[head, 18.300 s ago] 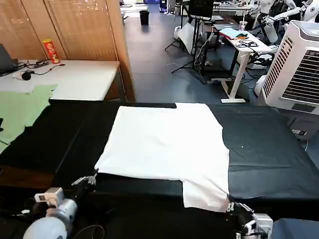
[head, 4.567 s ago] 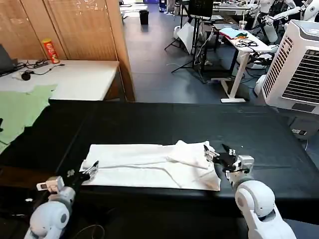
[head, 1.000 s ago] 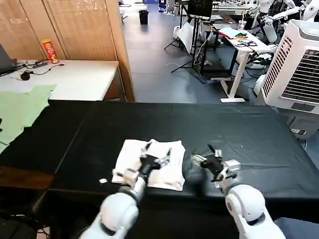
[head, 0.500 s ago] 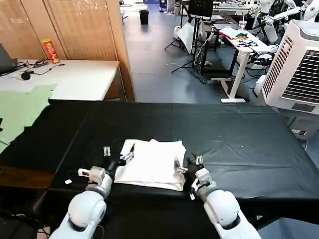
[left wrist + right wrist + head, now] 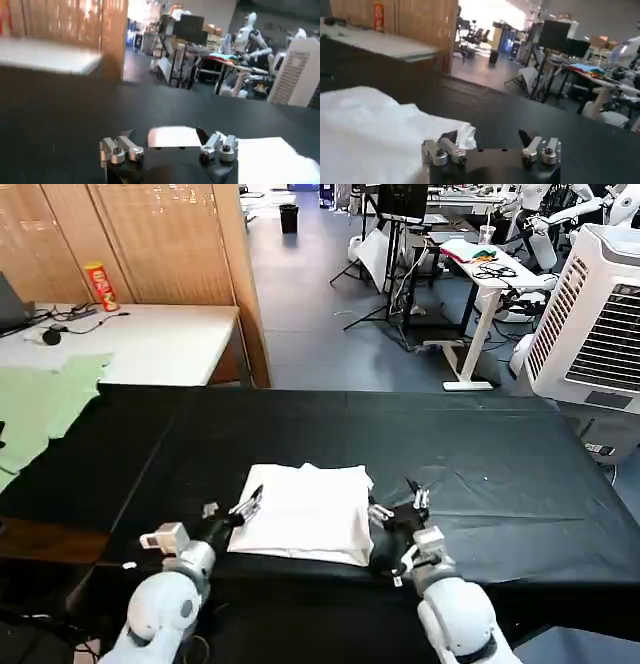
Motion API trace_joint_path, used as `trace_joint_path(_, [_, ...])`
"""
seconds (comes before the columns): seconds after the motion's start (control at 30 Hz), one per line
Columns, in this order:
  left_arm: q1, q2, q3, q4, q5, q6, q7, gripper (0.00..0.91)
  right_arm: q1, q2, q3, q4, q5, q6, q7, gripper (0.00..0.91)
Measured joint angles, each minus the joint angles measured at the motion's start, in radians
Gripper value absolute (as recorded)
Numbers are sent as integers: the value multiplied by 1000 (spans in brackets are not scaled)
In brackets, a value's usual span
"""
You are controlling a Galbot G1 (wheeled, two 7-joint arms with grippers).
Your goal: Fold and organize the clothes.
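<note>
The left pincer (image 5: pixel 228 509) and right pincer (image 5: pixel 397 502) are moving, open and empty, one at each side of the folded T-shirt (image 5: pixel 300 524) lying on the black table (image 5: pixel 520 484). Next, I think, they should be nudging its edges straight, gently.

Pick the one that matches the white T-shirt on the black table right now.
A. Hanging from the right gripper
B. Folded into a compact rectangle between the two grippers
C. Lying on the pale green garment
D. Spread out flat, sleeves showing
B: the white T-shirt lies folded on the black table, with the left gripper and right gripper open at either side.
</note>
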Motion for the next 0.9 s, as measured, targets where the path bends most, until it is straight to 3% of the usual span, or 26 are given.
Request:
trace_joint_path(0.13, [19, -10, -18, 3, -93, 1, -5, 878, -4, 4, 2, 9, 0, 3, -2, 878])
trace_joint_path(0.17, [23, -13, -20, 5, -100, 1, -5, 800, -4, 5, 2, 10, 0, 4, -2, 878])
trace_joint_path(0.2, [26, -14, -20, 5, -108, 2, -4, 634, -4, 7, 1, 11, 0, 4, -2, 878])
trace_joint_path(0.33, [36, -20, -19, 9, -125, 1, -2, 185, -5, 11, -1, 16, 0, 5, -6, 878])
trace_joint_path(0.43, [36, -29, -20, 23, -137, 1, -5, 78, -7, 11, 1, 22, -1, 7, -10, 878])
trace_joint_path(0.47, [35, -30, -21, 26, -149, 1, -6, 0, -8, 11, 2, 23, -1, 8, -11, 878])
trace_joint_path(0.7, [28, -31, -24, 30, -184, 18, -11, 0, -15, 17, 16, 28, -3, 13, -13, 878])
trace_joint_path(0.9, [3, 0, -39, 13, -12, 3, 17, 0, -30, 20, 43, 31, -5, 13, -13, 878])
